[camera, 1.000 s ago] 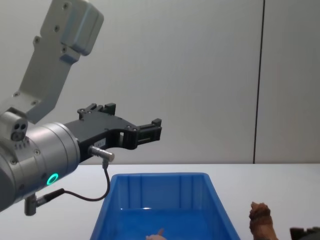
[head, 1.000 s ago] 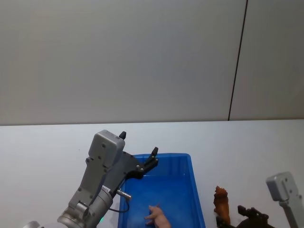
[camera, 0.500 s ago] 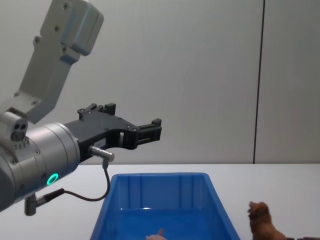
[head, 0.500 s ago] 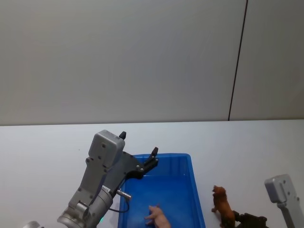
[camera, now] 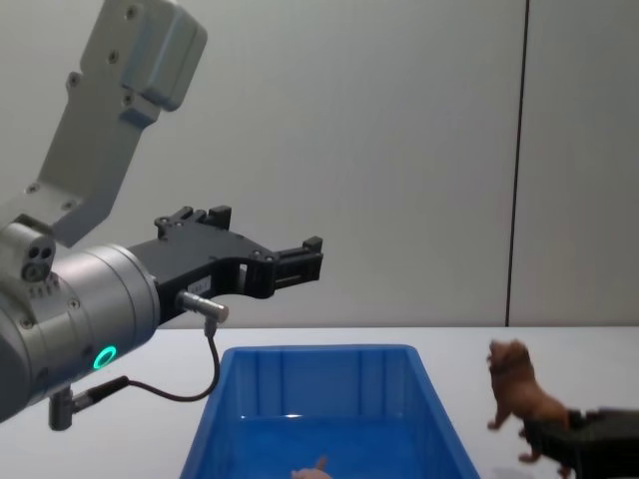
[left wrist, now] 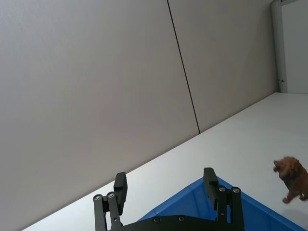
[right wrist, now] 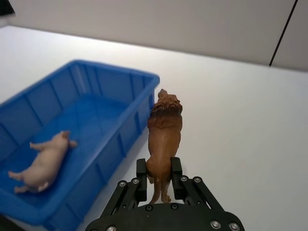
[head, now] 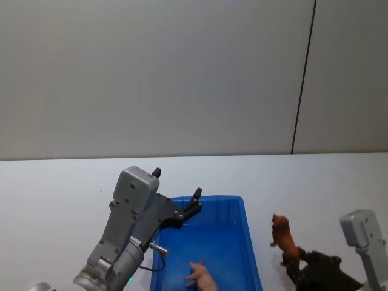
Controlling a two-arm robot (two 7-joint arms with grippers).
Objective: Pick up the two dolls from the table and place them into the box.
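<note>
The reddish-brown doll [head: 282, 238] [camera: 517, 397] [left wrist: 292, 177] hangs in the air just right of the blue box [head: 213, 235] [camera: 321, 383] [right wrist: 98, 98], head up and tilted. My right gripper [head: 293, 262] [right wrist: 159, 176] [camera: 544, 439] is shut on its hind end. On the box floor the pale pink doll [head: 202, 277] [right wrist: 42, 164] [camera: 312, 471] lies on its side. Above the box's far left corner my left gripper [head: 177, 183] [camera: 265, 230] [left wrist: 165, 177] hovers open and holds nothing.
The white table [head: 54, 194] [right wrist: 240, 110] spreads out on all sides of the box, with a plain grey wall [head: 182, 73] behind it. The left arm's large grey housing [camera: 120, 80] rises over the table's left side.
The right gripper has raised the reddish-brown doll off the table and tipped it head-up beside the box. The left arm and the pink doll have stayed put.
</note>
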